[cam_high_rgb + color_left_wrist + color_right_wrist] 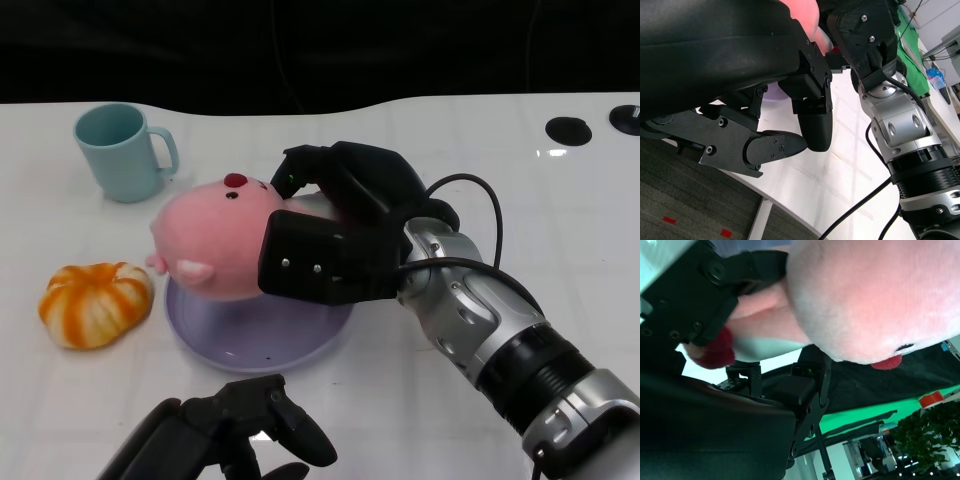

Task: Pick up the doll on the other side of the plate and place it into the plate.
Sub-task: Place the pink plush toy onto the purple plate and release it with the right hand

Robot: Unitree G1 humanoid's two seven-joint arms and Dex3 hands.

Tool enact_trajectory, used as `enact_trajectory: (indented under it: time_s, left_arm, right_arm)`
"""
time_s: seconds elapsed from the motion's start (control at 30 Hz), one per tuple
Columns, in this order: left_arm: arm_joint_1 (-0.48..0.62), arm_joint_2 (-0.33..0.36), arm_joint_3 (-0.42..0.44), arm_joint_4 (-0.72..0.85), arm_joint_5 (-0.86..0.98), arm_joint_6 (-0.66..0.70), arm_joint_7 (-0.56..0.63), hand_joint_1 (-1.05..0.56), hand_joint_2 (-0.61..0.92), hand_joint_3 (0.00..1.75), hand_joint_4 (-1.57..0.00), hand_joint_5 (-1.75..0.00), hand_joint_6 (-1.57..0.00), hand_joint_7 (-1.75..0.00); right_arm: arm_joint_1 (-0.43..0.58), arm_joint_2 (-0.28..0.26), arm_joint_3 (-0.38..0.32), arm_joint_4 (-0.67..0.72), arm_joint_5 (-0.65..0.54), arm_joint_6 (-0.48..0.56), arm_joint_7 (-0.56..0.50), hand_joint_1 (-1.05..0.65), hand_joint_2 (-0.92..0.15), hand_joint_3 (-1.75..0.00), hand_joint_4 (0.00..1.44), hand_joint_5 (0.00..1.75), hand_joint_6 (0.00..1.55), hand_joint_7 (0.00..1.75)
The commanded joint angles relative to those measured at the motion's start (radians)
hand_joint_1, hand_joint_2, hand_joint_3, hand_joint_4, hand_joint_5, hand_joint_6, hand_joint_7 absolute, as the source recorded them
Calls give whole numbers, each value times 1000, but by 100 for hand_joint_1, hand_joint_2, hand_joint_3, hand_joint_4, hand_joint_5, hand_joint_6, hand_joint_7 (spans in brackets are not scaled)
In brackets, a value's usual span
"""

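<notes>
White table [480,150] carries the purple plate [250,345]; right robot hand [335,235] grips the pink doll [215,235] just above it. Lower gently, centre it, then release.

I see doll [215,238] pink, red spot on top | plate [240,340] pale lilac | mug [120,151] light teal | pumpkin toy [95,302] orange with white stripes | my hands [335,235] black, forearms silver | table [500,150] white
</notes>
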Motion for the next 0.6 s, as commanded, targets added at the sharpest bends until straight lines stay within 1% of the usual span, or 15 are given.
enact_trajectory:
  time_s: [0.03,0.07,0.1,0.17,0.2,0.33,0.37,0.47,0.6]
  left_arm:
    - [7,4,2,-14,7,7,11,-22,87,53,-66,-167,-63,-107]
    - [6,4,1,-15,7,9,11,-22,87,53,-66,-167,-63,-107]
    - [4,4,1,-15,8,8,11,-21,87,53,-66,-167,-63,-107]
    - [2,4,-1,-14,9,10,11,-21,87,52,-67,-168,-63,-108]
    - [1,3,-1,-14,10,10,11,-21,87,52,-67,-168,-63,-108]
    - [0,4,-1,-10,9,3,13,-21,86,53,-67,-169,-63,-107]
    - [0,4,-1,-9,10,1,13,-20,86,53,-67,-169,-63,-107]
    - [0,4,0,-7,10,0,14,-20,86,54,-67,-168,-63,-107]
    - [-3,5,1,-7,9,4,12,-21,85,56,-67,-168,-63,-107]
  right_arm:
    - [-5,-18,16,-26,-7,14,48,-52,-91,-14,28,66,49,2]
    - [-4,-26,25,-35,-12,18,73,-55,-91,-14,24,61,44,1]
    - [0,-33,31,-49,-15,24,95,-61,-92,-18,14,56,36,0]
    - [9,-49,51,-95,-24,60,161,-68,-92,-22,4,53,28,0]
    - [15,-56,57,-118,-27,75,186,-70,-92,-22,2,52,26,0]
    - [38,-78,68,-199,-35,121,264,-73,-92,-23,0,49,23,0]
    - [43,-85,70,-219,-34,131,284,-74,-92,-23,0,46,23,0]
    - [66,-110,65,-300,-20,157,353,-74,-92,-24,0,40,21,0]
    - [94,-137,53,-391,-7,173,405,-76,-92,-25,0,39,20,0]
